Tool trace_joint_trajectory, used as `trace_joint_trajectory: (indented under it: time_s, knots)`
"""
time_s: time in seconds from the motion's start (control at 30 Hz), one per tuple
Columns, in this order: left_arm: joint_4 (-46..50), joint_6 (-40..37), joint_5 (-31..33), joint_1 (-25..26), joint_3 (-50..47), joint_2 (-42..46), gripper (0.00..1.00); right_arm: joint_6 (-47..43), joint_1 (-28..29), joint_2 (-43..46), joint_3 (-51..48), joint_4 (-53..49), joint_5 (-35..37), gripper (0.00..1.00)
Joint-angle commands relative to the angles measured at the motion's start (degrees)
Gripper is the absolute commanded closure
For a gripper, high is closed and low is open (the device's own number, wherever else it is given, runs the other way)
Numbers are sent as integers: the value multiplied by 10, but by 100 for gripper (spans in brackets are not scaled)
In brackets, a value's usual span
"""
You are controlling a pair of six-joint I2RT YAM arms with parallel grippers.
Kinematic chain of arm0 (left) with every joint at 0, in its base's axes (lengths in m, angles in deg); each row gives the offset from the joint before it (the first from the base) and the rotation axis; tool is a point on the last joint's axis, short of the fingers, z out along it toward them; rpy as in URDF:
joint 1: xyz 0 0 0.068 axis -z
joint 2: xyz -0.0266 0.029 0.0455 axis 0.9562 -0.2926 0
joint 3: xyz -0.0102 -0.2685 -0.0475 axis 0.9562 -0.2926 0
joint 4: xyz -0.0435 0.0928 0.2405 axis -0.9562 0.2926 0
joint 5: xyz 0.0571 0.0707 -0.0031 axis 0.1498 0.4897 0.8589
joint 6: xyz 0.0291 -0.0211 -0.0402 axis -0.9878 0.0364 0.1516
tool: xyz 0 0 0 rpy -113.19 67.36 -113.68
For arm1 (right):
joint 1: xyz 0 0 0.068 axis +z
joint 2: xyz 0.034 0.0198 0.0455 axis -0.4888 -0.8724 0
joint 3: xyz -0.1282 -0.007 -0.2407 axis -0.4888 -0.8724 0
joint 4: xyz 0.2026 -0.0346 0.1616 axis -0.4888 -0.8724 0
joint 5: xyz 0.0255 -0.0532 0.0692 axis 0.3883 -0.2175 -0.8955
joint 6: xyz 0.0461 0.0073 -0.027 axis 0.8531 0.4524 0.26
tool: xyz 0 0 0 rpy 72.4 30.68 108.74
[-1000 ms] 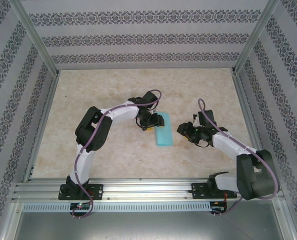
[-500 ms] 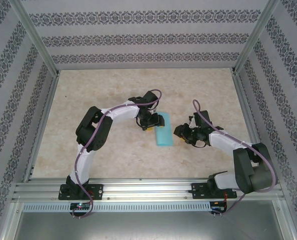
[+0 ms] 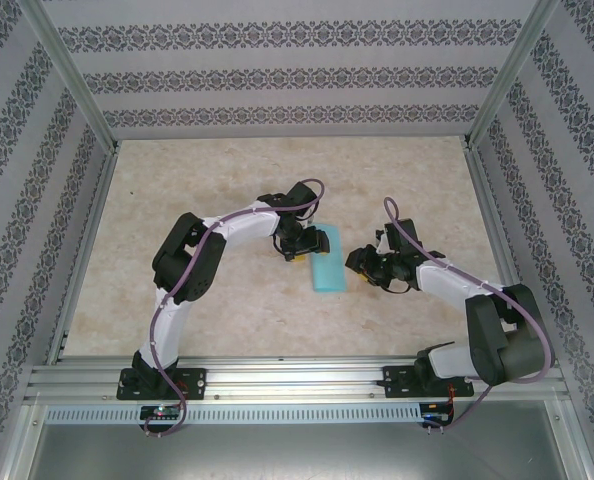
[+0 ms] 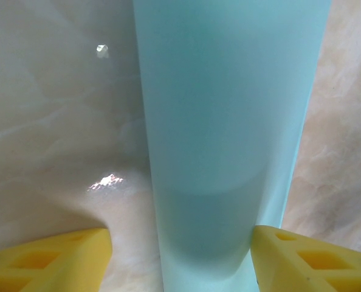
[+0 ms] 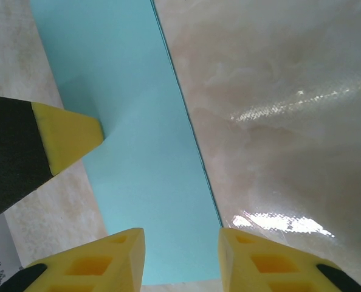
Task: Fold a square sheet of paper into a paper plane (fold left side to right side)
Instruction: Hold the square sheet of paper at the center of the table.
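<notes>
**Item:** sheet of paper (image 3: 327,266), already folded to a narrow strip, flat on the table (image 3: 217,180).

**Left gripper** (image 3: 299,245): jaws open, the strip's far end lying between its fingers.

**Right gripper** (image 3: 363,264): has edged in. The strip's right edge now lies under its half-open, narrowing jaws, apparently ungripped.

**Judgement:** next crease being set up.

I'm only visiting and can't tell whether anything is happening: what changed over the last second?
The right tool moved left, up to the right edge of the folded turquoise paper, and its arm's elbow swung inward. Nothing was taken hold of or let go. The left tool and the paper stayed where they were.
</notes>
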Motion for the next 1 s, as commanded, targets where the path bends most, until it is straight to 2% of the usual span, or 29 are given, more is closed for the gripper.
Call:
trace_joint_trajectory:
  time_s: [0.0,0.23,0.4,0.97]
  knots:
    - [-13,-19,27,14,-10,-59,34,3,10,-11,16,15,-3,65]
    - [-11,-19,27,15,-9,-60,34,14,21,-37,18,41,-19,76]
    - [-11,-19,28,15,-8,-60,34,18,31,-53,23,52,-22,79]
    - [-10,-18,30,17,-7,-61,34,12,46,-99,36,37,-13,78]
